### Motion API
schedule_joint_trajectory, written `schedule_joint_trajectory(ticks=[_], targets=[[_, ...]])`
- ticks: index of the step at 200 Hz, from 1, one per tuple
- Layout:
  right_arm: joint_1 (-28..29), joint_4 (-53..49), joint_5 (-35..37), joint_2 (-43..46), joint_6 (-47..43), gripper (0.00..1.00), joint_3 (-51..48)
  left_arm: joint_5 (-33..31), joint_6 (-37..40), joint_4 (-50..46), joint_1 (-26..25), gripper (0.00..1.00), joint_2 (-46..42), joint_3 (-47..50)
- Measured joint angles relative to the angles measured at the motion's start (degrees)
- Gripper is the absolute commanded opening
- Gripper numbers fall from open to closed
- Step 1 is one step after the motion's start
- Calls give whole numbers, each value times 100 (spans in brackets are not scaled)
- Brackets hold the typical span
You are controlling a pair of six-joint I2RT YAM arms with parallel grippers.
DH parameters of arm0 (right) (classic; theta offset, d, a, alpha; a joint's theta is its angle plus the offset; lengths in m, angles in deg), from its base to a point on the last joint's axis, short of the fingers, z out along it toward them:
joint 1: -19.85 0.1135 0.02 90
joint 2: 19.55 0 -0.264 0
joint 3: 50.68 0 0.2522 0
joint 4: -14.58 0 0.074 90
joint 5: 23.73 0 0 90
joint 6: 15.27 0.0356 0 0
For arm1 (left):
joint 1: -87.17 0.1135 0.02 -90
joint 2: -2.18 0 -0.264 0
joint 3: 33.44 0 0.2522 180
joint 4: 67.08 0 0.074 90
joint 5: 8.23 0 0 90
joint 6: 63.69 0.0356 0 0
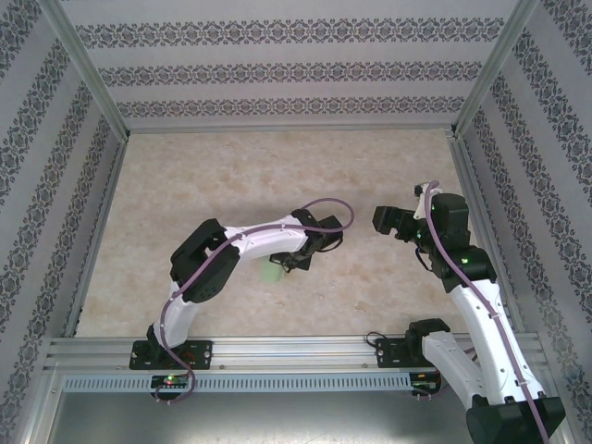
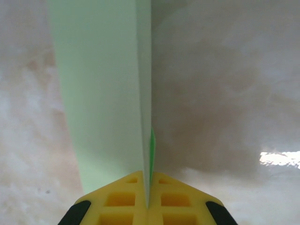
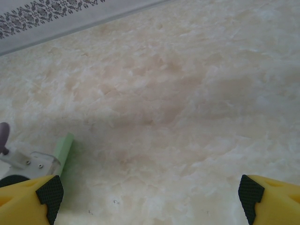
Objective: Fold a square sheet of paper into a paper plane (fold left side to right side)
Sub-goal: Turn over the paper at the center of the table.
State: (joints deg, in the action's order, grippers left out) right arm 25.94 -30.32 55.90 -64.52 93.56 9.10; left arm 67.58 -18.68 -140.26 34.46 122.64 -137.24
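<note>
Left pincer [image 2: 147, 199]: yellow tips pressed together, clamped on the near end of the paper plane [image 2: 103, 93]. No gap shows between the tips except the paper itself.
- The paper runs straight out from the tips as a long, narrow, pale green shape. A crease line runs down close to its right edge and a second layer edge shows just right of it.
- The grip sits on the fold line, probably to pinch the layers shut so the creases don't spring apart.
- From above, the plane is a small green patch just beside the left wrist, near the middle of the tabletop [image 1: 277, 176] and towards its near edge. I cannot tell whether it rests on the surface or hangs just above it.

Right pincer [image 3: 150, 201]: fingers spread wide apart, nothing between them.
- It hovers over bare marbled surface, well to the right of the plane.
- Its camera catches the green strip at lower left, next to the other arm's wrist.
- The wide spread and the stand-off suggest it has no share in the hold.

Judgement: the folding looks largely done, since the paper is narrow and layered rather than square.
</note>
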Motion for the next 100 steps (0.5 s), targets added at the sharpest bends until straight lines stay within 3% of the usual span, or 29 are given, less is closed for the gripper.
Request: schedule_joint_trajectory(ticks=[79, 100], targets=[[0, -90, -168, -13, 0, 98, -81, 1113, 365, 802, 472, 11, 138, -114], [0, -101, -260, -59, -2, 98, -81, 1320, 433, 940, 511, 19, 144, -114]])
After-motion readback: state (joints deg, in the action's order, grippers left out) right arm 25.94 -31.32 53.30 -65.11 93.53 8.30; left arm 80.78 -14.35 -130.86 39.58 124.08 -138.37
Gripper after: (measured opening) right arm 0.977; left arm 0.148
